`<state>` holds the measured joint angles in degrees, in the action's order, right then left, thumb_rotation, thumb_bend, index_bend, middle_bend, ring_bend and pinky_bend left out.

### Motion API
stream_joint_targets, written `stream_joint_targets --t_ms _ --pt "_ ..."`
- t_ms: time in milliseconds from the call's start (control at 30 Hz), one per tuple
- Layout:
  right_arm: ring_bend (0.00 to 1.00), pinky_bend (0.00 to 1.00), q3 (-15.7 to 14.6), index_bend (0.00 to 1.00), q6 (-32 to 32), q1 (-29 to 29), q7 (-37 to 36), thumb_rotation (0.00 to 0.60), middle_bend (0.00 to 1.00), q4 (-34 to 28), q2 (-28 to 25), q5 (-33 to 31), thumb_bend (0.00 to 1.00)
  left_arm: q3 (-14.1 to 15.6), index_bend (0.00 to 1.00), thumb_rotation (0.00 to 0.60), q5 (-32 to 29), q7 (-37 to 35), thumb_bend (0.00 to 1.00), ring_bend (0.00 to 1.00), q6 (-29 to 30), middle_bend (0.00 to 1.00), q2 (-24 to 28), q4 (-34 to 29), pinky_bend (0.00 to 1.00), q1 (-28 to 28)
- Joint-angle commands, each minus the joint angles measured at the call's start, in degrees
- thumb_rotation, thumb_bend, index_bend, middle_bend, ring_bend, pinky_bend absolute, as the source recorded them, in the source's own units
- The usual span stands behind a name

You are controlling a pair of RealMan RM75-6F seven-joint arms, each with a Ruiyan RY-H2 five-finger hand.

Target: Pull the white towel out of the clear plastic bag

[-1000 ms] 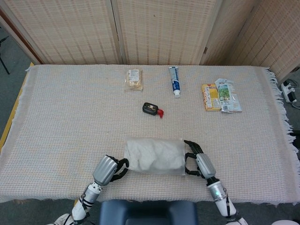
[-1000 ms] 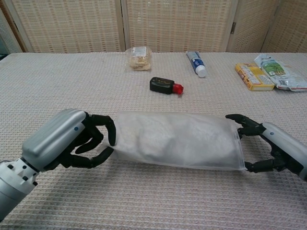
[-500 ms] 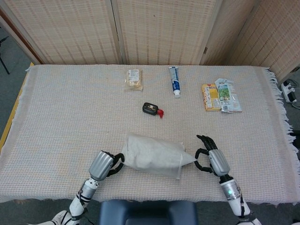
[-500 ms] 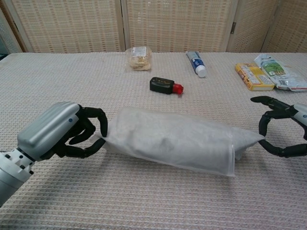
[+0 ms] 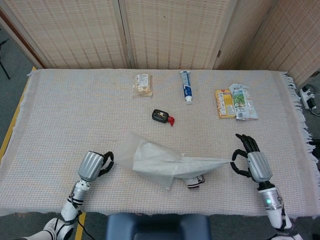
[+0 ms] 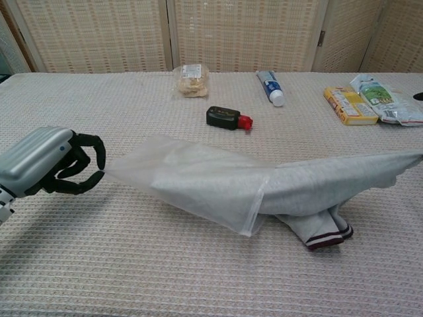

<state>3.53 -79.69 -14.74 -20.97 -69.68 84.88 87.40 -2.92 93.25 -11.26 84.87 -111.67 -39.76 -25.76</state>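
Observation:
The clear plastic bag (image 5: 145,157) (image 6: 192,178) lies slanted on the woven cloth, its open mouth facing right. My left hand (image 5: 94,165) (image 6: 49,162) pinches the bag's closed left corner. The white towel (image 5: 205,162) (image 6: 330,181) stretches out of the mouth in a taut band toward the right. My right hand (image 5: 250,162) pinches its far tip in the head view; the chest view cuts that hand off. A folded towel end with dark stripes (image 5: 195,181) (image 6: 327,234) rests on the cloth just outside the mouth. Part of the towel is still inside the bag.
Further back lie a black item with a red cap (image 5: 162,116), a toothpaste tube (image 5: 186,86), a snack packet (image 5: 143,84), a yellow box (image 5: 224,102) and a green-white pouch (image 5: 242,101). Wicker screens stand behind the table.
The hands have moved apart. My right hand drew the towel rightward out of the bag's mouth, while my left hand pulled the bag's corner leftward. The bag now looks flatter.

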Motion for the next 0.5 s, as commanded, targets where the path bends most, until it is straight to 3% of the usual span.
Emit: stream_joint_targets --t_ms 33,500 --pt "0.00 0.00 0.9 0.69 -0.1 0.5 -0.6 0.600 0.07 0.1 -1.7 -1.3 0.78 -0.9 0.67 0.600 -1.4 -0.8 0.50 1.00 -1.0 1.00 0.2 2.5 1.00 -0.1" --pt "0.00 0.00 5.2 0.69 -0.5 2.3 -3.6 0.600 0.07 4.0 -5.8 -6.8 0.78 -3.6 0.67 0.600 -6.1 -2.7 0.51 1.00 -2.5 1.00 1.4 9.5 1.00 0.8"
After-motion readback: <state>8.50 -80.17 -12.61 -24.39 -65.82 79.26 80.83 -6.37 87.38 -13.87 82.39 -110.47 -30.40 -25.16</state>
